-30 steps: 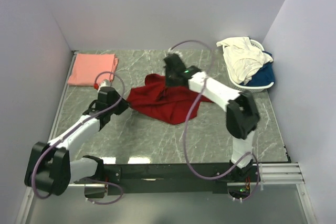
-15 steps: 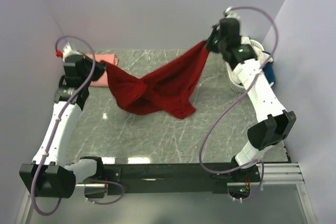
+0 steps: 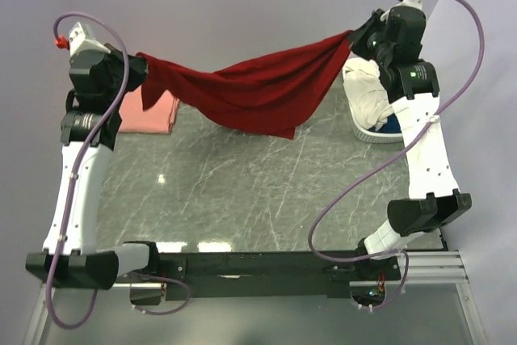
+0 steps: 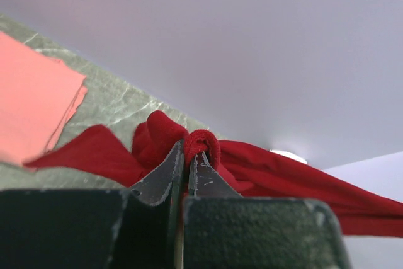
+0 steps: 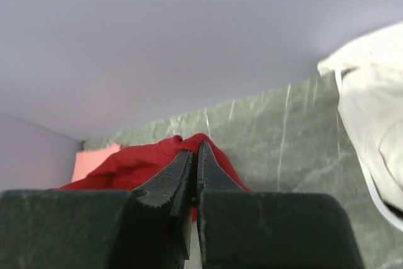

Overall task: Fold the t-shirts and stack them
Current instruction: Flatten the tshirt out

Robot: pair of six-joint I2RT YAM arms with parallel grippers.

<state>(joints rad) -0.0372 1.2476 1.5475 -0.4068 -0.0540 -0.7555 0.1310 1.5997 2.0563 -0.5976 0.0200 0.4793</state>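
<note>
The deep red t-shirt (image 3: 250, 90) hangs stretched in the air between both grippers, sagging in the middle above the back of the table. My left gripper (image 3: 139, 64) is shut on its left end, raised high at the left; the pinched fold shows in the left wrist view (image 4: 200, 143). My right gripper (image 3: 355, 38) is shut on its right end, raised high at the back right; the cloth shows in the right wrist view (image 5: 157, 159). A folded salmon pink t-shirt (image 3: 153, 111) lies at the back left, partly hidden by the red one. A cream-white t-shirt (image 3: 367, 94) drapes over the basket.
The white slatted basket (image 3: 380, 131) stands at the back right by the right wall, with blue cloth (image 3: 398, 123) inside. The marble tabletop (image 3: 258, 191) runs to the arms' mounting rail (image 3: 266, 268) at the near edge. Walls close the left, back and right.
Both arms have lifted the red t-shirt from a crumpled heap on the table, moved up and apart, and now it hangs pulled out between them.
</note>
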